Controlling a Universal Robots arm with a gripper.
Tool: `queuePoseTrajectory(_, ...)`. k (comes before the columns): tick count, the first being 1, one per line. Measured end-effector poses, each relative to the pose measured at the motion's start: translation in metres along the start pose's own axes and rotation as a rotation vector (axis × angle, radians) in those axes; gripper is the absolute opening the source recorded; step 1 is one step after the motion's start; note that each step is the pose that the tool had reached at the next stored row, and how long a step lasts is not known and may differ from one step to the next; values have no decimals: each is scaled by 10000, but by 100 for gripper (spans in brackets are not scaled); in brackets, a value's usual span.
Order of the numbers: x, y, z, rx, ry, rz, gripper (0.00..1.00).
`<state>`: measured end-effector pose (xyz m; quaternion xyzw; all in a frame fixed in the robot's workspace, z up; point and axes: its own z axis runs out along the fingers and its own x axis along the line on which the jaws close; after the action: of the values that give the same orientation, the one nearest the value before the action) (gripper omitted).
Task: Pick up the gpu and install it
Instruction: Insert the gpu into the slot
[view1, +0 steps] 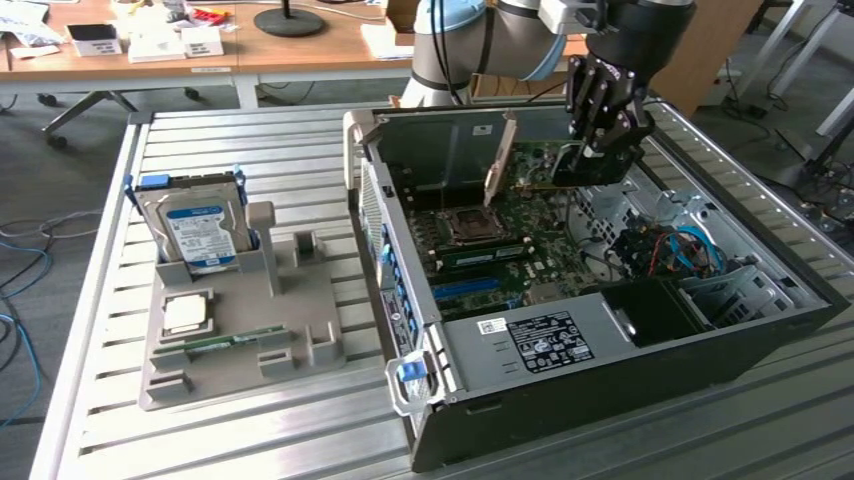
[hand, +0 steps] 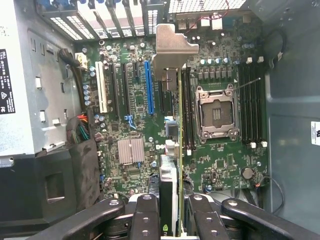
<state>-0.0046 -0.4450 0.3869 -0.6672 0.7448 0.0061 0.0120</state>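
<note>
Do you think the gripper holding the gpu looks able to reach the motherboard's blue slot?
Probably yes: the case is open and the blue slot lies bare, beside the gpu in the gripper.

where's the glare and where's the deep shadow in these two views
exterior view: daylight glares off the ribbed metal table at that view's left, and the black box inside the open computer case lies in shadow; wrist view: the silver end bracket of the thin dark gpu card gleams, the perforated vent is washed out white, the black gripper looks dark
</note>
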Motion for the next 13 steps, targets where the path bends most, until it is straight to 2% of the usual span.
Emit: queuePoseTrajectory(13, 2, 14, 2, -1, 0, -1, 27)
